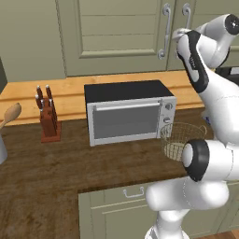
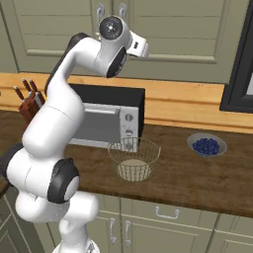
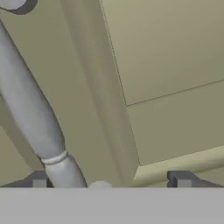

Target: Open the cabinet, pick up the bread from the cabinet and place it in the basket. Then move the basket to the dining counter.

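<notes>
Cabinet (image 1: 121, 32) doors remain closed above the far surface, so I'm on the opening step: my end effector (image 3: 109, 181), spread wide, straddles the handle (image 3: 33, 118) and next must clamp it, then pull.

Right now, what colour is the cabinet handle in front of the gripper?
Silver-grey, a curved bar handle on the sage-green cabinet; it shows best in the hand view.

Evenly and softly lit in all 3 rendered views, without glare, with faint shadows under the basket (image 2: 134, 158) and slightly soft, low-resolution edges throughout.
</notes>
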Controlling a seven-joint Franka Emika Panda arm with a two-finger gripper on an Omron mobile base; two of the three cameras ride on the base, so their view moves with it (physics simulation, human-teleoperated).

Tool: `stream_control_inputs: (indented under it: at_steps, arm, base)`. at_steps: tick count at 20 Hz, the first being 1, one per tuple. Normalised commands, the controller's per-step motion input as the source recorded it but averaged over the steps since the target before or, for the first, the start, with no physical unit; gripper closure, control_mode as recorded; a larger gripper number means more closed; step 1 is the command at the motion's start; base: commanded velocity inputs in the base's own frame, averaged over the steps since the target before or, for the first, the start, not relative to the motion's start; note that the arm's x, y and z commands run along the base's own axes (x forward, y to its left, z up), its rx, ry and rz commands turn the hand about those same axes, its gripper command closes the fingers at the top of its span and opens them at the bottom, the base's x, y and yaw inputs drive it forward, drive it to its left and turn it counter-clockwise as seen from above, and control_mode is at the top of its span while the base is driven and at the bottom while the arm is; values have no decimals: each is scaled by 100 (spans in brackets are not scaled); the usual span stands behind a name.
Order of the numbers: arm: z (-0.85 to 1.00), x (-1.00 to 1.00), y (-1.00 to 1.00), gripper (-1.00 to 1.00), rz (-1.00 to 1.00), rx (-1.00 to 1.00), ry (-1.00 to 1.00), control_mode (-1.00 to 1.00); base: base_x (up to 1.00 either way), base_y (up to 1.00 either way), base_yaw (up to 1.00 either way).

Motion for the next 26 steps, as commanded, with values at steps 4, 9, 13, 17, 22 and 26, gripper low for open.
stream_control_inputs:
  at_steps: [4, 9, 13, 17, 22, 26]
  arm:
    - [-2, 90, 0, -100, 0, 0, 0, -100]
    - [-1, 78, 0, 100, 0, 0, 0, -100]
    - [-3, 32, -1, 100, 0, -1, -2, -100]
    - [0, 1, -11, 100, -1, 0, 0, -100]
    - [16, -59, -9, 100, -5, 0, 0, -100]
    - [24, -97, -26, 100, -2, 1, 0, -100]
  base:
    - [0, 0, 0]
    - [0, 0, 0]
    - [0, 0, 0]
    - [0, 0, 0]
    - [0, 0, 0]
    - [0, 0, 0]
